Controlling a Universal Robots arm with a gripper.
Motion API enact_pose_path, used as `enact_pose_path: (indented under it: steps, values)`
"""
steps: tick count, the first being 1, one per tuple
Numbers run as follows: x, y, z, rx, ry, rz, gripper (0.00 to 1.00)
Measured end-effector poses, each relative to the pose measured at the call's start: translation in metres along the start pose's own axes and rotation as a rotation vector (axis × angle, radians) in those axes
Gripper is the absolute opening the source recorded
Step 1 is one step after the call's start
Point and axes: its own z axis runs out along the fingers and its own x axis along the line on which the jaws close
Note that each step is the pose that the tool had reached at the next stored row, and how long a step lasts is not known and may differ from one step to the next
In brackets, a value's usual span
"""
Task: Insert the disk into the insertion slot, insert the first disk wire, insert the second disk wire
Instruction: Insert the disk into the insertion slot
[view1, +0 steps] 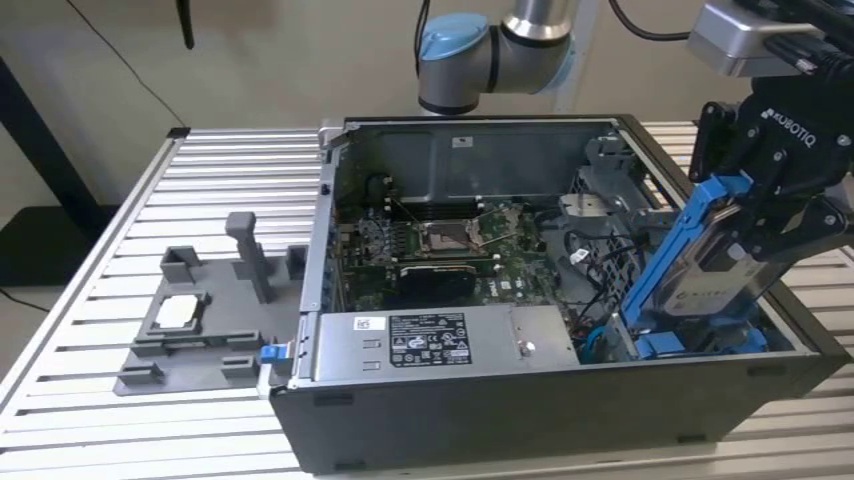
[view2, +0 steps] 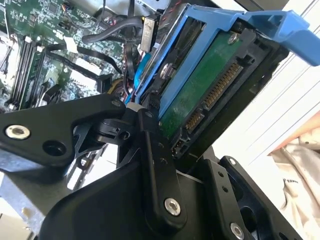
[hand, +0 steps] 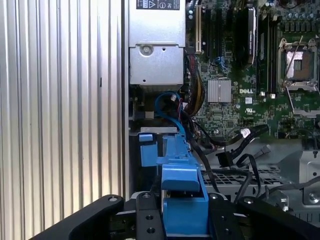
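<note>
Gripping the disk (view1: 710, 268) by its bright blue carrier, the robot arm's hand (view1: 767, 225) holds the drive tilted on edge over the insertion slot (view1: 674, 345), in the corner of the open computer case (view1: 534, 430) at the exterior view's right. The fingers (view2: 150, 165) are closed on the carrier's sides. The drive's lower end reaches down among the cage's blue parts, but whether it has entered the guides cannot be told. In the second wrist view the green circuit board (view2: 200, 100) faces the camera and its connector row (view2: 220, 86) is bare, with nothing plugged in. Black cables (hand: 235, 150) lie loose over the motherboard (hand: 260, 60) beside the cage, and the silver power-supply box (view1: 441, 340) sits just beside the slot. By this evidence step 1 of 3, seating the disk, is in hand and unfinished. Finishing it would call for squaring the tilted carrier with the cage and keeping it clear of those cables. The case stands on a ribbed metal worktop (view1: 80, 400)
</note>
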Motion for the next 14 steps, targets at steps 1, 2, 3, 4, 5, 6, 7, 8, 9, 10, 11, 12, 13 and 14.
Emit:
enact_pose_path:
  steps: [1, 2, 3, 4, 5, 6, 7, 8, 9, 10, 11, 12, 13, 14]
  values:
    - [0.0001, 0.0, 0.0, -0.0004, 0.0009, -0.001, 0.33]
    - [0.0, 0.0, 0.0002, -0.0006, 0.0011, -0.002, 0.33]
    - [0.0, 0.0, 0.0006, -0.0007, 0.0011, -0.003, 0.33]
    - [0.0, -0.0001, 0.001, -0.0008, 0.0014, -0.004, 0.33]
    - [0.0, -0.0001, 0.0017, -0.0009, 0.0016, -0.006, 0.33]
    - [0.0, -0.0001, 0.0026, -0.001, 0.0017, -0.007, 0.33]
    - [0.0001, -0.0002, 0.0038, -0.001, 0.0016, -0.009, 0.33]
    - [0.0001, -0.0002, 0.0048, -0.001, 0.0014, -0.01, 0.33]
    - [0.0001, -0.0002, 0.0056, -0.001, 0.0006, -0.011, 0.33]
    - [0.0001, -0.0003, 0.0059, -0.0011, -0.0004, -0.012, 0.33]
    - [0.0, -0.0004, 0.0065, -0.001, -0.0015, -0.013, 0.33]
    - [0.0, -0.0004, 0.0073, -0.0011, -0.0028, -0.013, 0.33]
    - [0.0001, -0.0005, 0.008, -0.0012, -0.0041, -0.014, 0.33]
    - [0.0001, -0.0007, 0.0088, -0.0013, -0.0053, -0.015, 0.33]
